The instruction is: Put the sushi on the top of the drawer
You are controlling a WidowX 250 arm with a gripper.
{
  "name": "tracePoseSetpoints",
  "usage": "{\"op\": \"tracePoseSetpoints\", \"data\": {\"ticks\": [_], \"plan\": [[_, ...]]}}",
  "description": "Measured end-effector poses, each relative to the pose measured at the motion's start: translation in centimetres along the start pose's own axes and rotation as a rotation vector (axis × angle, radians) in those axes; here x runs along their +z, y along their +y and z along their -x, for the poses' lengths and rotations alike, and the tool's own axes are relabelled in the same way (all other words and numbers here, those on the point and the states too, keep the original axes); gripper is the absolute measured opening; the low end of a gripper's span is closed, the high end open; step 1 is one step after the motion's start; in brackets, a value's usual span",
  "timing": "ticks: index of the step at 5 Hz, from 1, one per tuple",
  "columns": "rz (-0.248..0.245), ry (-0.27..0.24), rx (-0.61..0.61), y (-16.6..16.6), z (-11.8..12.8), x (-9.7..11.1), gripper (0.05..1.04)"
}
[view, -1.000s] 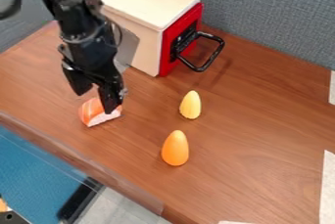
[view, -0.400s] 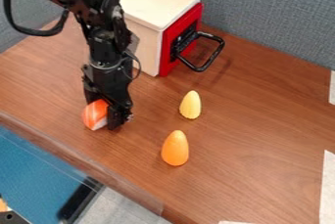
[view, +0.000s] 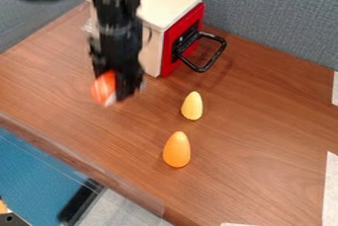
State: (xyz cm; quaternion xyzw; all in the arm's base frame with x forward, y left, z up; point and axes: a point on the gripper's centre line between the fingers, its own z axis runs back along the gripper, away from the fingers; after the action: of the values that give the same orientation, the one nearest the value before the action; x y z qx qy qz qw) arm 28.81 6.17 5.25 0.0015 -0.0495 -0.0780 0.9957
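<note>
A gap separates the drawer (view: pixel 169 40) from the yellow piece (view: pixel 192 106); the black handle (view: pixel 213 57) juts outward, and the orange piece (view: pixel 176 150) obstructs the nearer desk (view: pixel 125 143).

The white-striped orange sushi (view: pixel 104 89) hangs in the gripper (view: pixel 116 91) near the shut, red-fronted drawer (view: pixel 170 40).

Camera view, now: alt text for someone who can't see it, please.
The end effector holds the orange-and-white sushi beside the drawer, not on its top. The drawer's front is red, with a black handle. Yellow and orange pieces stand on the brown table.
</note>
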Motion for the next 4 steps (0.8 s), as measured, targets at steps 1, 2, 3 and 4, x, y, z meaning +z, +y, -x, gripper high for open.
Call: {"op": "tracePoseSetpoints", "data": {"ticks": [1, 2, 3, 4], "plan": [[0.044, -0.039, 0.1, 1.3, -3.2, 4.1, 0.569], [0.04, -0.052, 0.193, 2.9, -6.8, 6.8, 0.568], [0.022, -0.047, 0.231, 4.2, -10.3, 6.8, 0.568], [-0.002, -0.04, 0.257, 4.6, -12.9, 5.1, 0.568]]}}
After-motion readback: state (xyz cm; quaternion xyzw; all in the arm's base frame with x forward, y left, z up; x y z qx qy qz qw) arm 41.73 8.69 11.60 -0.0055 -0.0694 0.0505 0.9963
